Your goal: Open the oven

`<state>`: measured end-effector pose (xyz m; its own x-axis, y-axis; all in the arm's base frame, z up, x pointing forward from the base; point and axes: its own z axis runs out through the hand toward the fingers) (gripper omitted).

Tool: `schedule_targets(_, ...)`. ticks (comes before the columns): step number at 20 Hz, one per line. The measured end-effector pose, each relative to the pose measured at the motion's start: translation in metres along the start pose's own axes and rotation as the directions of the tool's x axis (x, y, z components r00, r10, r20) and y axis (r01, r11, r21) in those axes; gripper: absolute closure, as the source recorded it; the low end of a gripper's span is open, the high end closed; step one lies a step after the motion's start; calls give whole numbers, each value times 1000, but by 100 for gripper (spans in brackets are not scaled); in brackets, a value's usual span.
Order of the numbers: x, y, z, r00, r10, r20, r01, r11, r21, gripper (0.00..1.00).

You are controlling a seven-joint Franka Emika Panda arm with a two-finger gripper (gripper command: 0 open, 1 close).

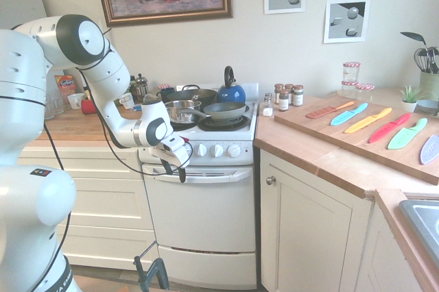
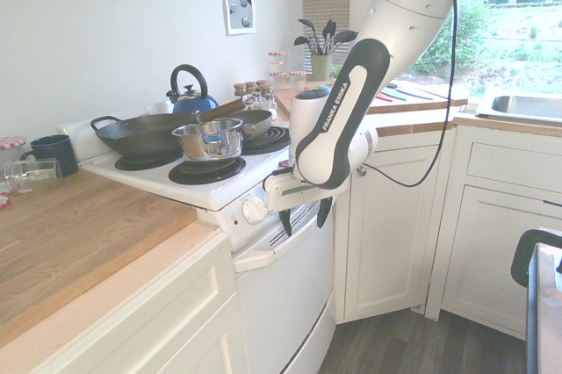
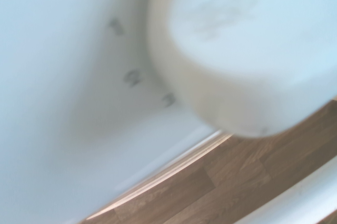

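The oven stands between the cream cupboards, its door closed. The claw is at the handle, fingers spread well apart with nothing evidently gripped; whether they straddle the bar cannot be told. A knob lies close to the wrist camera, so descent or pulling at this angle could catch it and turn on a burner; a shallow grasp could slip off the bar. A jolt might slop the silver pot, contents hidden. On the tabletop, the crock holds dark utensils and the small white pot a green plant.
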<state>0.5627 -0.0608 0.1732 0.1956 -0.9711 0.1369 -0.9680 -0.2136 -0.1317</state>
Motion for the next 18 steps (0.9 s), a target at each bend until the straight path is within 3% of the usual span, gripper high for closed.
schedule_targets(4, 1, 0, 27, 999, 34, 1, -34, 999, -29, 0)
schedule_targets(8, 2, 0, 27, 1000, 27, 1, -27, 999, -20, 0)
schedule_targets(14, 8, -5, -16, 1000, 26, -8, -26, 999, 29, 0)
schedule_targets(18, 6, 7, -32, 1000, 7, 0, -7, 1000, 13, 0)
